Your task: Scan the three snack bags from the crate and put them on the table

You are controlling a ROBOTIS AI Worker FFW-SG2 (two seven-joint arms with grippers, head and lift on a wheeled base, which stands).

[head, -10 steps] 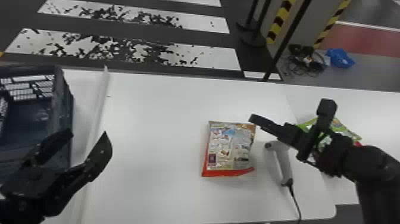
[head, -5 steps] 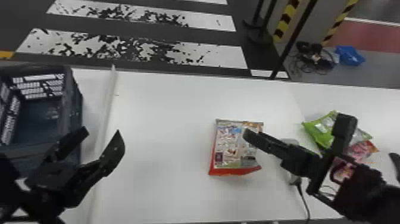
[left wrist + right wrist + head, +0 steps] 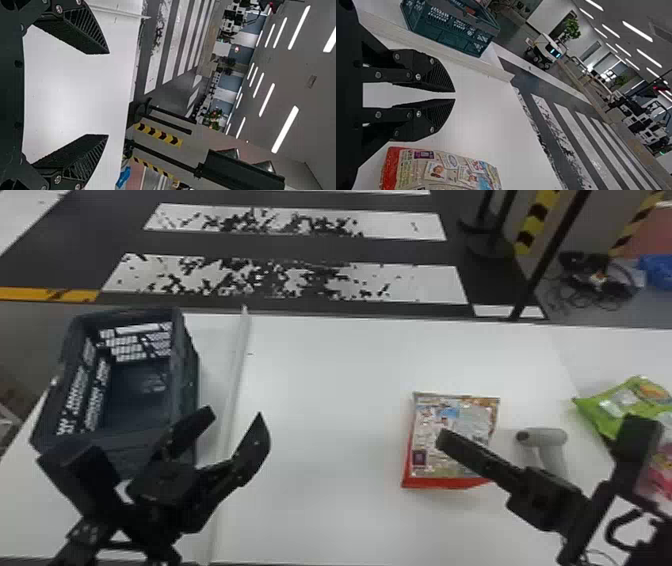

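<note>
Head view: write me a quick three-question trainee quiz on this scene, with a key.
1. True or false: the red-edged printed snack bag lies to the left of the pale grey pistol-shaped scanner.
2. Which is nearest the dark blue-grey plastic crate?
A) scanner
B) left gripper
C) right gripper
3. Fill in the colour: the crinkled bag farther off than the scanner, at the head view's right edge, is bright ____.
Key: 1 true; 2 B; 3 green.
</note>
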